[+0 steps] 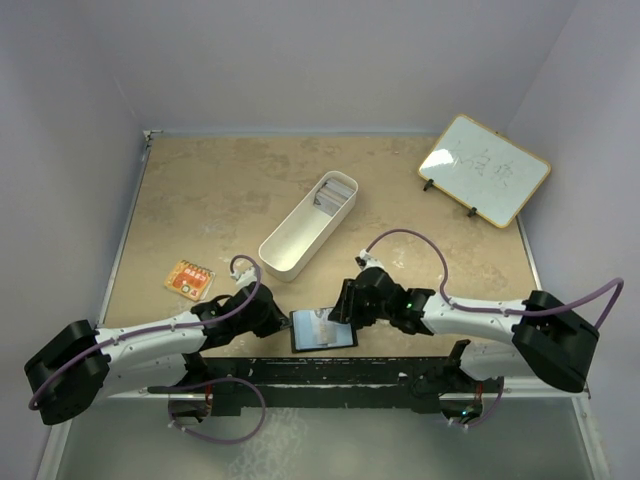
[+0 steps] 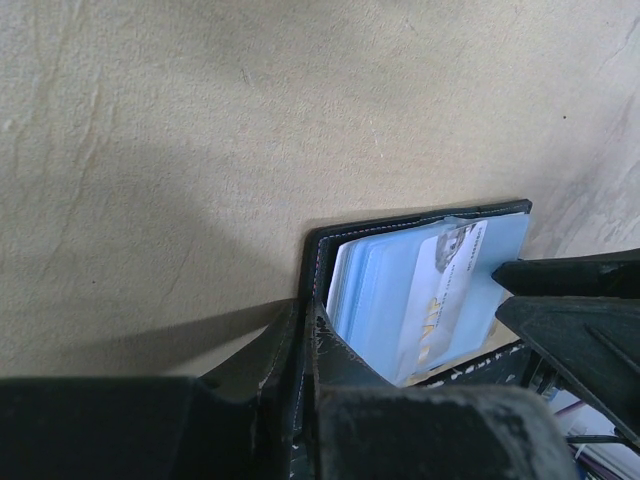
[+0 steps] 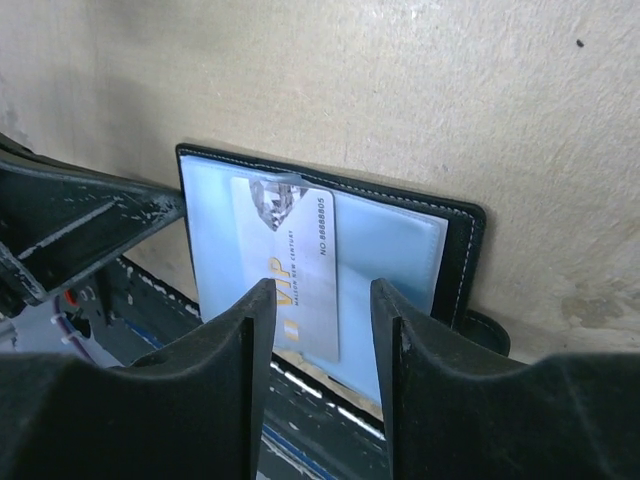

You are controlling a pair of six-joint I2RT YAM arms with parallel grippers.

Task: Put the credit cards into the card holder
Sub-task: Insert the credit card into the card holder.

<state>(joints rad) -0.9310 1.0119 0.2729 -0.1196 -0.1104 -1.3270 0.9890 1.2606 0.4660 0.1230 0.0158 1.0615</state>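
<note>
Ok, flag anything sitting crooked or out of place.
The VIP card looks only partly tucked into the open card holder, mostly outside its clear sleeve. One orange notepad lies alone, left of the white tray.

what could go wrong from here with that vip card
1. The VIP card seems to have only its far end under the clear sleeve; a push from the right gripper may jam or bend it.
2. The card holder is close to the near edge of the table; pushing could slide it off unless the left gripper holds firm.
3. Both arms' jaws work very close together and could bump.
</note>
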